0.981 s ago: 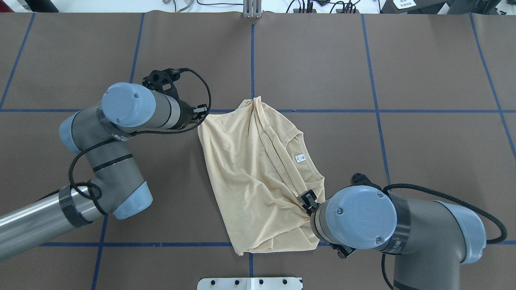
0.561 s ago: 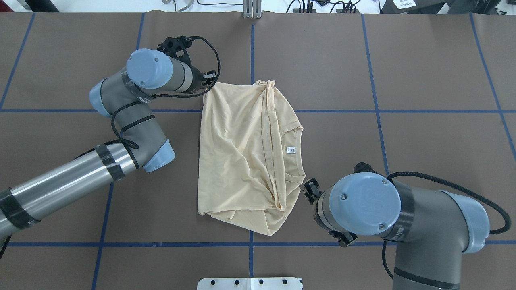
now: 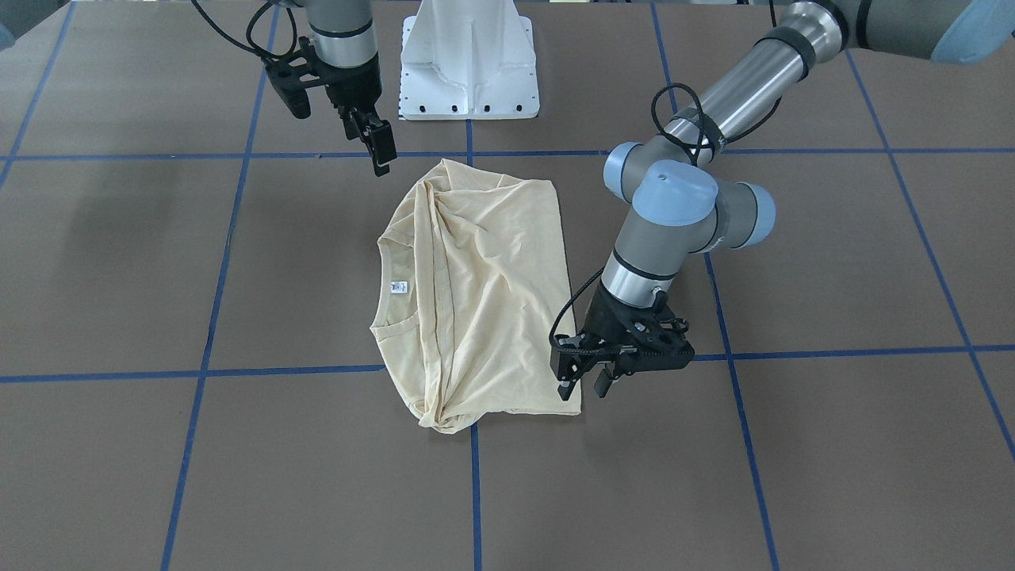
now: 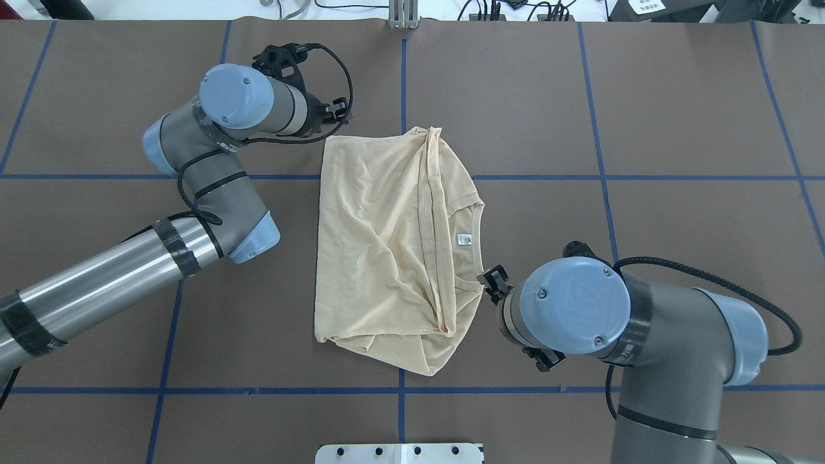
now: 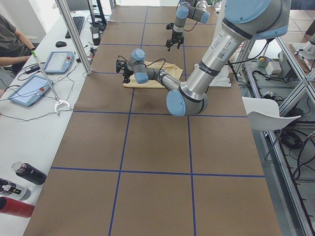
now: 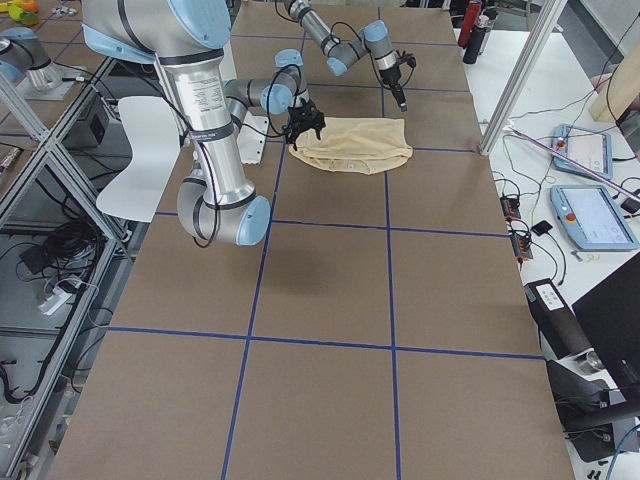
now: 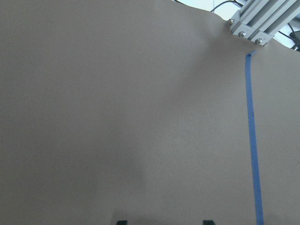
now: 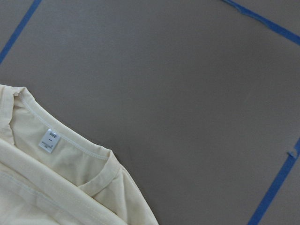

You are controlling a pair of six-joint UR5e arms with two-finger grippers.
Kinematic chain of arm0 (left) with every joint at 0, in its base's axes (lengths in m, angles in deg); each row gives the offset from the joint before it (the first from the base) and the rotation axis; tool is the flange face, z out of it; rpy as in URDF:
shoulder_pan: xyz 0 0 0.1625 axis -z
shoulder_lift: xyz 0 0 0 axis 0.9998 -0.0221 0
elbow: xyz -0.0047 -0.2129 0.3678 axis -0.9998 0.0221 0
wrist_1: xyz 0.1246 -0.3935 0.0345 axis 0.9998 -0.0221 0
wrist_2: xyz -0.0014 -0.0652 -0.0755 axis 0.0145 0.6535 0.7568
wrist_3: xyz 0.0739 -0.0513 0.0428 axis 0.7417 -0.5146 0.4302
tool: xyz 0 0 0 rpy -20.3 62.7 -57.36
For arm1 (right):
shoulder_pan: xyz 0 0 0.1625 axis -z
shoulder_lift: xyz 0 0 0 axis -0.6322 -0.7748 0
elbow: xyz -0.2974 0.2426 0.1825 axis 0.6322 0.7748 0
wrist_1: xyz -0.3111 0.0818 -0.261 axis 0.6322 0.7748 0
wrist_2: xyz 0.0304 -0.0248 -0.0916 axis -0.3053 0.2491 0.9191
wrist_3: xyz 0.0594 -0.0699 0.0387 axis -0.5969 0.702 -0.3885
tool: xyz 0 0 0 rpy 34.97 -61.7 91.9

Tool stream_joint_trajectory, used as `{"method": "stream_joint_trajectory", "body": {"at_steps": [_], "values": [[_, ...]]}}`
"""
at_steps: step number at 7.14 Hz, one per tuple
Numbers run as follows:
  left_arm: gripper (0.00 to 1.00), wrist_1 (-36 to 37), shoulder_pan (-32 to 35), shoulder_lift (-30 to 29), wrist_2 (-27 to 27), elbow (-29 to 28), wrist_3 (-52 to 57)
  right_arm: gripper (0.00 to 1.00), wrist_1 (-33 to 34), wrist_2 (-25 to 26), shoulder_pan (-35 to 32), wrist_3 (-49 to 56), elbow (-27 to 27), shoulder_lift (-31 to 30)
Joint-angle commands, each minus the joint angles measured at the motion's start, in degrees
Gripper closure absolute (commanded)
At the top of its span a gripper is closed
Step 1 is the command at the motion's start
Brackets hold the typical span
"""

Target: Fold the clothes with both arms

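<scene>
Brown matte table [image 4: 677, 96] across the whole overhead view, flat and paper-like, gridded by thin blue tape lines [image 4: 644, 177].

Two arms of silver tube, grey joints and light-blue caps: left arm [image 4: 109, 290] in from the lower left of the overhead view, elbow bent, wrist at upper left of centre; right arm [image 4: 677, 341] in from the lower right, its round cap just right of the cloth.

Pale cream-yellow T-shirt [image 4: 387, 245] at the centre of the overhead view, flat on the table. Thin, soft knit, folded to a rough upright rectangle. Long diagonal creases, a bunched ridge down the middle, a rounded bulge at the lower edge. Ribbed round neck open toward the right.

White pedestal base [image 3: 468, 63], blocky, at top centre of the front-facing view.

Left gripper [image 3: 583, 387], black, jaws spread, nothing between them, just beside the shirt's corner; touching or not, cannot tell.

Right gripper [image 3: 381, 155], black, jaws apart and empty, near the neck side, clear of the cloth.

Small white rectangular neck label [image 4: 464, 240] inside the collar.
</scene>
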Motion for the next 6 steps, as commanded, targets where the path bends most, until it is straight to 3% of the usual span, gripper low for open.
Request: {"method": "stream_joint_trajectory", "body": {"at_steps": [1,3,4,5,6], "values": [[0.39,5.44,0.03,9.90,0.95,15.85,0.02,0.00,-5.37,2.64,2.41,0.75,4.64,1.37],[0.39,9.32,0.03,10.55,0.95,18.98,-0.25,0.01,-4.67,3.97,5.06,7.05,8.42,4.62],[0.39,9.33,0.03,10.55,0.86,18.98,-0.33,0.05,-4.67,4.14,5.94,8.39,9.31,4.63],[0.39,9.33,-0.05,11.08,0.86,18.98,-0.42,0.15,-4.75,6.23,5.95,8.75,11.41,5.94],[0.39,9.33,-0.05,11.25,0.86,19.16,-0.42,0.17,-4.67,6.86,5.95,9.45,15.17,8.65]]}}
